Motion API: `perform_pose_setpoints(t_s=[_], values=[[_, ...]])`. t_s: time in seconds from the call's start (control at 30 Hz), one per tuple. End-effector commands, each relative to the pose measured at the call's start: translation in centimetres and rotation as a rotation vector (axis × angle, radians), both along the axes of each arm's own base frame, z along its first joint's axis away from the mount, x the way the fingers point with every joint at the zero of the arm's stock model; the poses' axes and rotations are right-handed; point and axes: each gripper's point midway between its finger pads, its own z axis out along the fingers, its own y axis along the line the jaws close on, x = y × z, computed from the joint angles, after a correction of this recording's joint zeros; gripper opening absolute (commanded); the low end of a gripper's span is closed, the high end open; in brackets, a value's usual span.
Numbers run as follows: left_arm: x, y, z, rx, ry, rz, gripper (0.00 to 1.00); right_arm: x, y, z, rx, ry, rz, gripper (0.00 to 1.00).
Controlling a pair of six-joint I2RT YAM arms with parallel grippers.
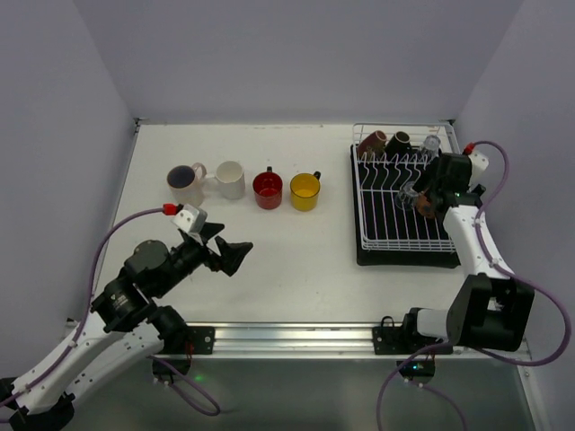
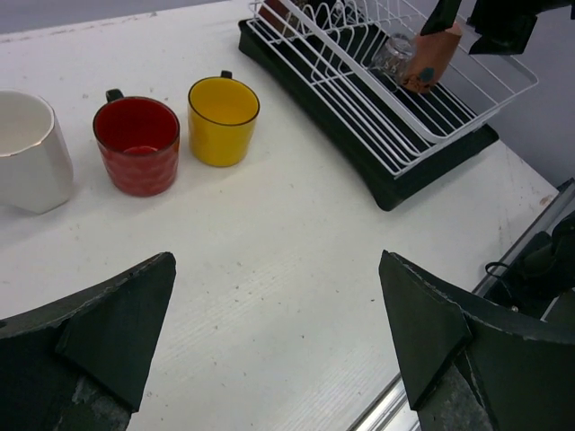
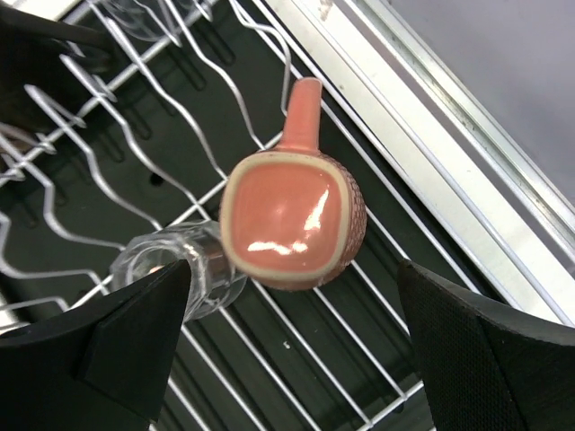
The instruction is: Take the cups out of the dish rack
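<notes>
fig. 1. my workstation: a robot laboratory test cell.
my left arm (image 1: 135, 287) and right arm (image 1: 476, 242) are bolted to an aluminium rail (image 1: 296, 334) at the near edge of a plain white table (image 1: 296, 260). bare pale grey walls (image 1: 296, 54) box it in on three sides. purple cables (image 1: 135, 218) loop to my wrists. a dish rack (image 1: 400, 193) and a row of mugs (image 1: 268, 190) sit on the tabletop.
</notes>
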Motion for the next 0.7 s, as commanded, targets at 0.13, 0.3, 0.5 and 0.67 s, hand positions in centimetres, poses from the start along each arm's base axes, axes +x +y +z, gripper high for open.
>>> perform_pose_setpoints(t_s=[0.13,0.3,0.5,0.67], values=[[0.7,-1.3,0.0,0.05,-0.003,-0.041,1.0,3.0,-2.0,0.2,-0.025,-0.032,-0.078,0.99],[0.8,-1.4,0.1,0.048,-0.013,-0.045,1.0,4.1,-2.1,-1.4,-0.016,0.008,-0.08,0.99],[1.0,-1.3,-0.1,0.053,-0.008,-0.036,1.0,4.3,-2.3,-1.9,-0.022,0.019,-0.09,0.72],[1.0,-1.6,-0.2,0.049,-0.002,-0.044,1.0,3.2,-2.5,2.4,-0.058,-0.099,-0.095,0.42]])
